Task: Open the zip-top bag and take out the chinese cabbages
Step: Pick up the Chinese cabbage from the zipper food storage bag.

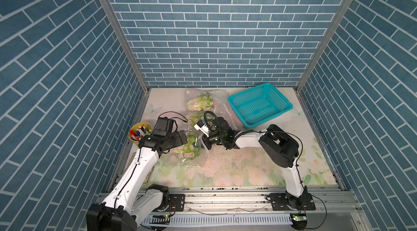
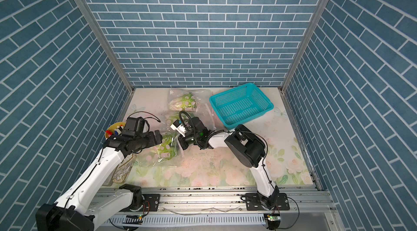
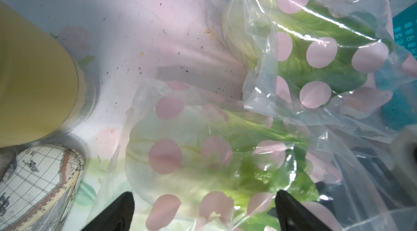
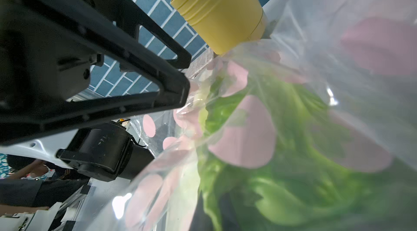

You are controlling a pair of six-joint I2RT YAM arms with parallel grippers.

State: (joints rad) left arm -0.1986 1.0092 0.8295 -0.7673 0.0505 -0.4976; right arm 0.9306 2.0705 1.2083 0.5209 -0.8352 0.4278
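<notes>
A clear zip-top bag (image 1: 191,157) with pink dots lies left of the table's middle, a chinese cabbage (image 1: 188,149) (image 3: 191,162) inside it. My left gripper (image 1: 184,138) (image 3: 205,211) is open, its black fingers either side of this bagged cabbage. My right gripper (image 1: 205,145) (image 4: 216,218) is shut on the bag's plastic at the leafy end, and the film is pulled up against its camera. Another bagged cabbage (image 1: 198,103) (image 3: 293,44) lies at the back. A third (image 1: 195,119) shows partly behind the right wrist.
A teal basket (image 1: 259,104) (image 2: 240,105) stands at the back right. A yellow cup (image 1: 140,134) (image 3: 33,78) of markers sits at the left edge beside my left arm. A map-print pouch (image 2: 123,170) (image 3: 40,184) lies under that arm.
</notes>
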